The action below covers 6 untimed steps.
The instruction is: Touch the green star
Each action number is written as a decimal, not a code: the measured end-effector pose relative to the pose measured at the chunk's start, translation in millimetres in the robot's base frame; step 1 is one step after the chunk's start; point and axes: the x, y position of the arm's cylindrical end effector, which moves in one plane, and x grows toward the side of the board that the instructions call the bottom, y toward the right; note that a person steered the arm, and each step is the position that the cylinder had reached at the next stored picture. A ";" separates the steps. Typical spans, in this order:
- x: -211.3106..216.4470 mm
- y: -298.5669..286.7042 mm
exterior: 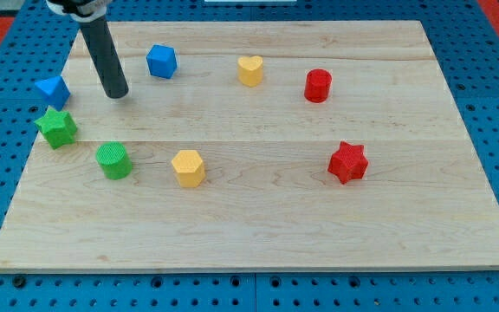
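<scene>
The green star [56,127] lies near the board's left edge. My tip [117,94] rests on the board up and to the right of the star, with a clear gap between them. A blue triangular block [52,89] sits just above the star, to the left of my tip. A green cylinder [113,160] sits down and to the right of the star.
A blue cube [161,61] is right of my tip. A yellow heart [249,70] and a red cylinder [318,85] sit toward the view's top. A yellow hexagon [188,167] and a red star [348,162] lie lower. The wooden board [258,225] ends at a blue pegboard.
</scene>
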 end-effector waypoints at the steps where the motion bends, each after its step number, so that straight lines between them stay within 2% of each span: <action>1: 9.0 -33.8; 3: 15.0 -51.9; 4: 33.9 -57.3; 5: 29.8 -112.7; 6: 20.1 -112.5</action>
